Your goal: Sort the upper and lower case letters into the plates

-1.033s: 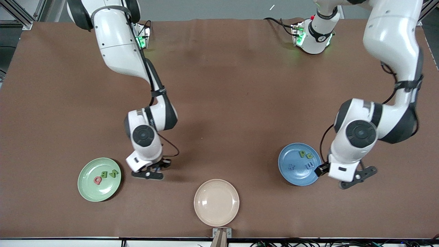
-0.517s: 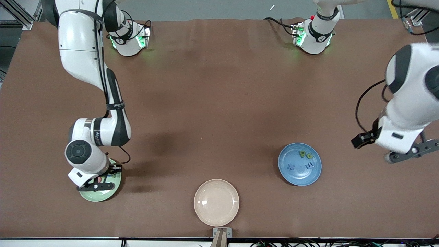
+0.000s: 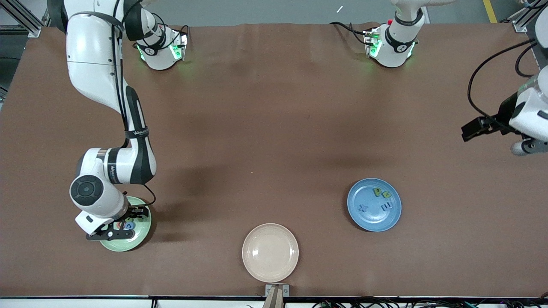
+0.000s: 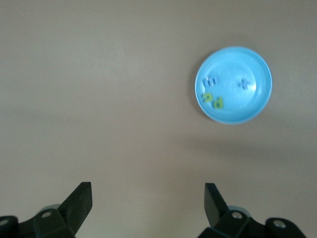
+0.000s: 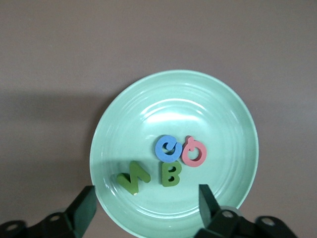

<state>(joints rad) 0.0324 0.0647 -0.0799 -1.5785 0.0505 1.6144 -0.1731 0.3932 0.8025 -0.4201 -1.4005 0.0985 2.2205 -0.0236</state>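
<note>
Mint green glaze marks the first of the two sorting plates, the green plate (image 3: 143,233), which lies toward the right arm's end of the table. Four letters are seen in it from the right wrist view: a blue G (image 5: 169,148), a pink Q (image 5: 193,151), a dark green B (image 5: 171,174) and a green N (image 5: 133,178), all clustered together, the G touching the Q. The right gripper (image 3: 114,231) is held over this plate with its fingers spread wide and nothing between them; the blue G lies free on the glaze.

Toward the left arm's end, the blue plate (image 3: 373,220) is found with three or four small letters in it, among them a yellow-green one (image 3: 377,192) and a blue x-shaped one (image 3: 362,208); their exact shapes cannot be read with certainty. The left gripper (image 4: 148,201) is raised over bare table near that end, fully open and empty, and this arm is still drawing back up and away.

Nearer the front camera, between the two, a beige plate (image 3: 270,252) is seen empty. No loose letters are visible on the brown table (image 3: 274,128), so the sorting is judged to be complete or nearly so, with only the withdrawal of the arms likely left.
</note>
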